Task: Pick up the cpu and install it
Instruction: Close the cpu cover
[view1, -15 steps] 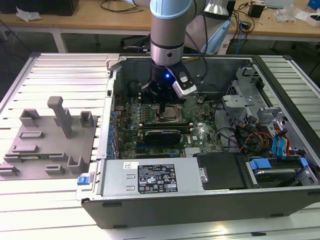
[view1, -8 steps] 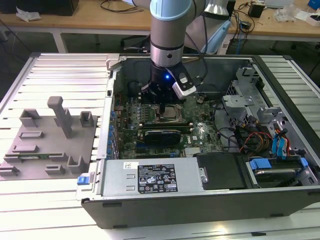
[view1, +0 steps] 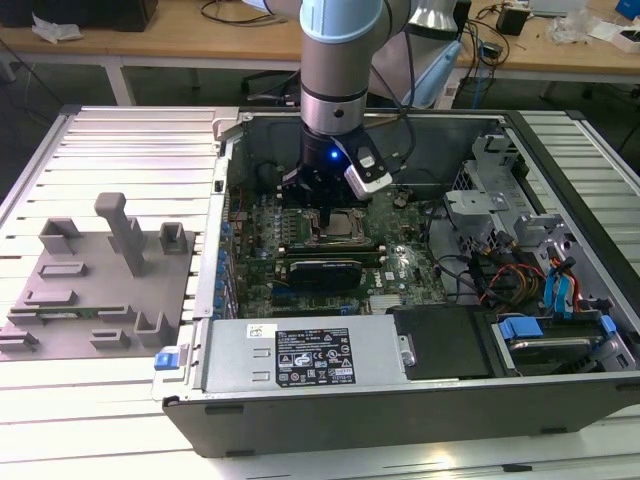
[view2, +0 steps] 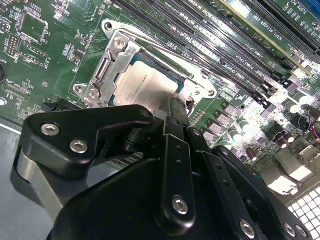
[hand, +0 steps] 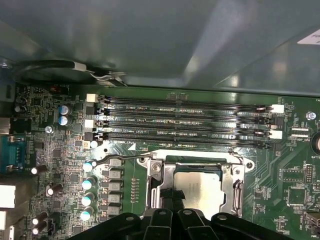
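cpu (view2: 145, 82) sits down inside the socket frame (view2: 112, 57) on the motherboard (view2: 45, 50), gripper (view2: 172, 104) low over its edge, probably to seat it flat. can't tell if it's clamped or loose.

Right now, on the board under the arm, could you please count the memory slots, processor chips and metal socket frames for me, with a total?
Memory slots: 8
Processor chip: 1
Metal socket frame: 1
Total: 10
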